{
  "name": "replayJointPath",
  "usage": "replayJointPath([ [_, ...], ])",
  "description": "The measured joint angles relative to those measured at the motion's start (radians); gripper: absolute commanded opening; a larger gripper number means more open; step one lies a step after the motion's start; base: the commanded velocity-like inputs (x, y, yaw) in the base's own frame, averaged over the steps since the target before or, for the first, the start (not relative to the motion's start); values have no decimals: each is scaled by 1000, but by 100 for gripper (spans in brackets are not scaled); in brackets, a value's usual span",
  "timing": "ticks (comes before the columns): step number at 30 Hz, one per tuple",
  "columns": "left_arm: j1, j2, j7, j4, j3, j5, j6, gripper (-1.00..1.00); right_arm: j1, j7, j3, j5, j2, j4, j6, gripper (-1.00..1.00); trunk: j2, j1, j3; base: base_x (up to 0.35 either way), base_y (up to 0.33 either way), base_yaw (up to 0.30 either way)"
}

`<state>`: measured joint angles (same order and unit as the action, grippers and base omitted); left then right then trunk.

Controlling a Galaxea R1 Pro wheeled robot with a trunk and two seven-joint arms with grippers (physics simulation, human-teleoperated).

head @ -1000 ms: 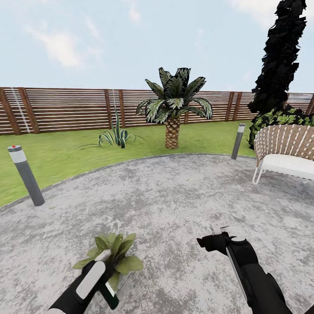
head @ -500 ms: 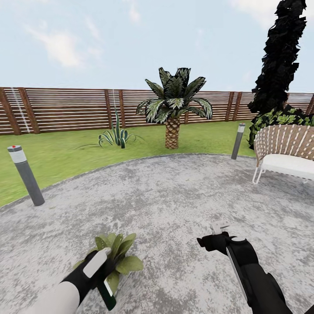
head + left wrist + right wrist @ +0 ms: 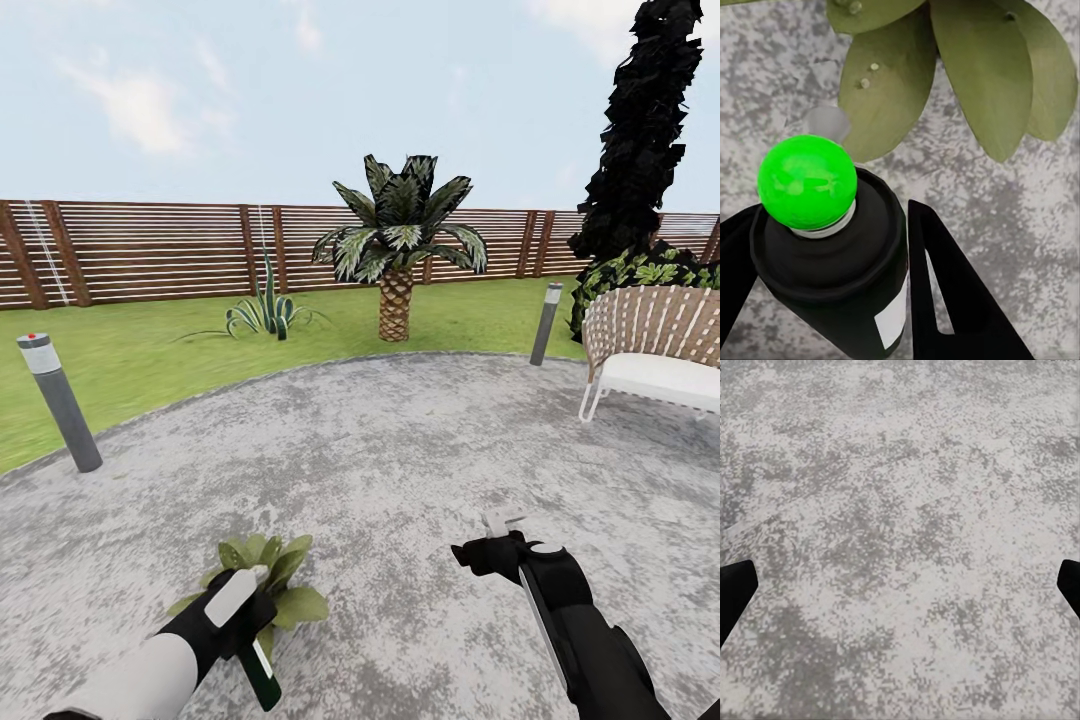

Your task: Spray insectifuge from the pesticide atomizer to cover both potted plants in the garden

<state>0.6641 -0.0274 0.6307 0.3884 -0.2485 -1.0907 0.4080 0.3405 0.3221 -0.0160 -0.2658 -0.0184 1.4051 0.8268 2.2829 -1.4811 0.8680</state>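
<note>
As the left gripper (image 3: 243, 612), clamped on the pesticide atomizer (image 3: 832, 255), edges toward two o'clock, droplets bead the potted plant (image 3: 265, 585); right gripper (image 3: 478, 553) gapes idle.

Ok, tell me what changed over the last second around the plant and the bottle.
The left gripper, shut on the bottle, swung its forearm lower toward the left, shifting slightly over the potted plant. The right gripper, the plant and the paving stayed put.

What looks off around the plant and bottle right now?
Nothing damaged or tipped. The left gripper holds the spray bottle over the plant. The one oddity: a bright green ball sits on the bottle's top. Droplets bead on a leaf.
</note>
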Motion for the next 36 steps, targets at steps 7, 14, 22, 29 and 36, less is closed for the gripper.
replayJointPath([
  [7,0,-70,7,-36,3,-10,-11,-100,0,0,1,0,0,0,10,100,0,0,0,0,0,0],
  [14,0,-76,-2,-52,-4,3,-91,-100,0,0,0,-1,0,0,11,100,0,0,0,0,0,0],
  [22,0,-93,229,119,-1,-12,-142,-100,0,-1,-4,0,0,0,11,100,35,-19,16,0,0,0],
  [29,0,-80,105,45,3,-70,-58,-100,0,-1,-1,0,0,0,11,100,84,-46,38,0,0,0],
  [36,4,-60,108,38,18,-73,-59,-100,0,0,-1,0,0,0,11,100,133,-73,59,0,0,0],
])
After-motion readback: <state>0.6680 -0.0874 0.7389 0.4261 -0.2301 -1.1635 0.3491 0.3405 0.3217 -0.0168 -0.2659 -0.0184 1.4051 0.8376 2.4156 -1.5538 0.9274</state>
